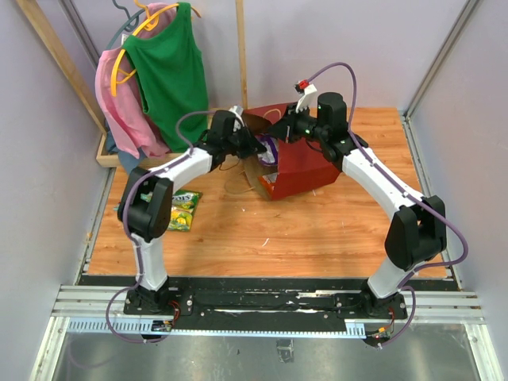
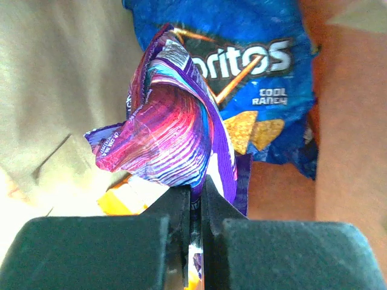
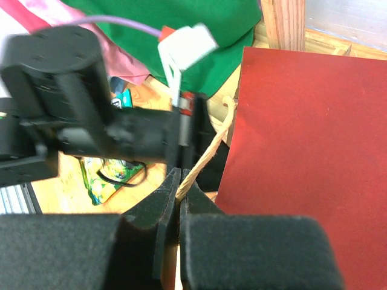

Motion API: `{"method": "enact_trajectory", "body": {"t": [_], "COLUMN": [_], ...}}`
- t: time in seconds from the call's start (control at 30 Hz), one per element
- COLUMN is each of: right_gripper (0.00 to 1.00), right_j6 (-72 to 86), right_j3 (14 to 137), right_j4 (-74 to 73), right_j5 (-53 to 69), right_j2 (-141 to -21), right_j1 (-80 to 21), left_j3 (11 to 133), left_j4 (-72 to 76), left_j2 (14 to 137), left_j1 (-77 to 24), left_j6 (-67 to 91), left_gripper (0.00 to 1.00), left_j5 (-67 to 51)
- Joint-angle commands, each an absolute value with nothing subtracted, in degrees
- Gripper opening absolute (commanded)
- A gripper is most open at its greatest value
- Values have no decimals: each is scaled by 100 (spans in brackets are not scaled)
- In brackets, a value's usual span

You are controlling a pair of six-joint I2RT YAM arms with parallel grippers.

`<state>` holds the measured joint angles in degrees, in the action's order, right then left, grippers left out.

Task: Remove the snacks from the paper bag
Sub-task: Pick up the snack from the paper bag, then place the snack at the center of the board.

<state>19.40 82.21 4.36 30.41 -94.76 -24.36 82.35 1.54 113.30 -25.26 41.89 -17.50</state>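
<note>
The red paper bag [image 1: 305, 168] lies on its side on the wooden table, mouth facing left; its red wall fills the right of the right wrist view [image 3: 302, 163]. My left gripper [image 1: 258, 146] is at the mouth, shut on a purple candy bag [image 2: 175, 133], which also shows in the top view [image 1: 268, 149]. Behind it inside the bag lies a blue Doritos bag [image 2: 254, 66] and a yellow packet [image 2: 124, 199]. My right gripper [image 1: 290, 127] is shut on the bag's pale cord handle [image 3: 208, 154] and holds it up. A green-yellow packet [image 1: 182, 211] lies on the table at left.
A green garment [image 1: 171, 75] and a pink garment [image 1: 119, 107] hang on a wooden rack [image 1: 242, 51] at the back left. The left arm's body [image 3: 66, 103] fills the left of the right wrist view. Grey walls close both sides.
</note>
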Motion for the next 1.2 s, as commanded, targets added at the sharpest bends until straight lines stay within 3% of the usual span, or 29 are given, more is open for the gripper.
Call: {"method": "enact_trajectory", "body": {"t": [0.0, 0.37, 0.6, 0.8, 0.97, 1.17], "right_gripper": [1, 1, 1, 1, 1, 1], "right_j6": [1918, 1996, 1920, 1983, 2037, 2046], "right_j3": [8272, 8291, 8274, 8288, 8292, 8250], "right_j4": [491, 588, 534, 573, 623, 622], "right_j5": [3072, 3100, 3029, 3082, 3127, 3129], "right_j2": [-9309, -9397, -9368, -9417, -9424, -9397], "right_j1": [-2471, -2471, -2470, -2470, -2479, -2500], "left_j3": [7936, 7308, 6678, 6450, 7122, 8808], "left_j4": [146, -690, -1625, -2908, -4623, -7740], "left_j2": [10429, 8829, 7946, 7314, 7789, 9771], "left_j1": [-2365, -2357, -2112, -2110, -2109, -2104], "left_j6": [3540, 2536, 2909, 3480, 4675, 7036], "left_gripper": [1, 1, 0, 0, 1, 1], "left_j5": [-1587, -468, -39, 2670, 4090, 5013]}}
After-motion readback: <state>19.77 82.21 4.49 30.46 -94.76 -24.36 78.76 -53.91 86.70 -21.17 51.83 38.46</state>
